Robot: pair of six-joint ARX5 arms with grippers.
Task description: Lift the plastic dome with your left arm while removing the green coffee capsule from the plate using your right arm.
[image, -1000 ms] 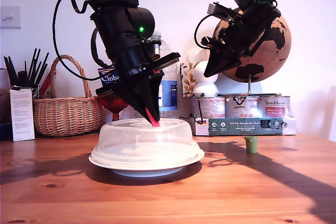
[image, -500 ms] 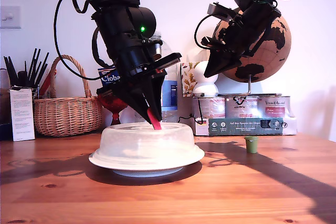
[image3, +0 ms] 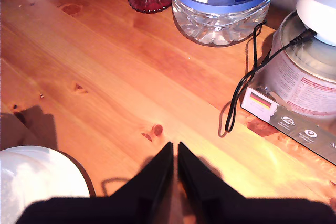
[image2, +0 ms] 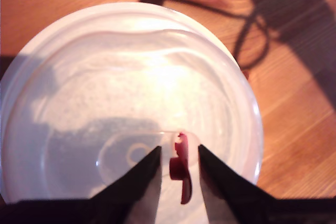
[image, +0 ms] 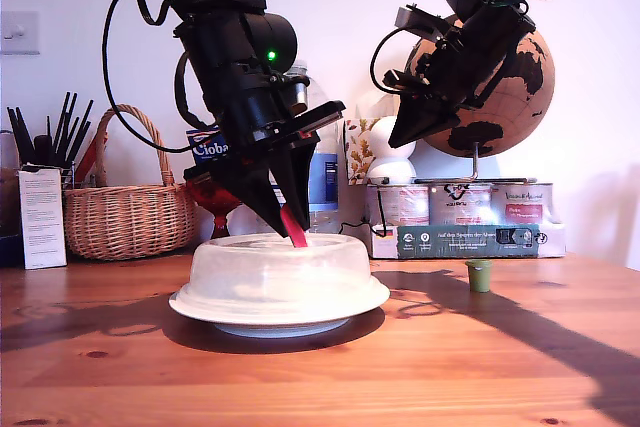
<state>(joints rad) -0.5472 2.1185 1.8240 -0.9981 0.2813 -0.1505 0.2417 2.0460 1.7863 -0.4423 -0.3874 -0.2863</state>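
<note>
- Since a second ago the plastic dome [image: 279,277] has come down: its flared rim was tilted up off the plate [image: 280,315] then, and now it sits level on it, as it did half a second ago.
- My first gripper [image2: 178,157] has dropped with it and hangs over the dome's top, toward the exterior view's left.
- In the first wrist view its fingers [image2: 144,174] stand a little apart on either side of the red tab handle [image2: 181,169]; a gap shows on each side of the tab, so the fingers are parted and not pinching it.
- The plate rests on the wooden table [image: 480,367], with only its white rim showing around the dome's edge.
- The green coffee capsule [image: 479,275] stands upright on the table toward the exterior view's right, well apart from the plate and outside the dome.
- My second gripper [image3: 175,153] is held high in front of the globe [image: 500,87], unmoved across the frames; its fingers are pressed together with nothing between them.
- Below it the second wrist view shows bare table, a water bottle [image3: 223,3], a black cable [image3: 247,77] and a corner of the dome.
- A wicker basket [image: 125,212] stands at the exterior view's left, behind the plate.
</note>
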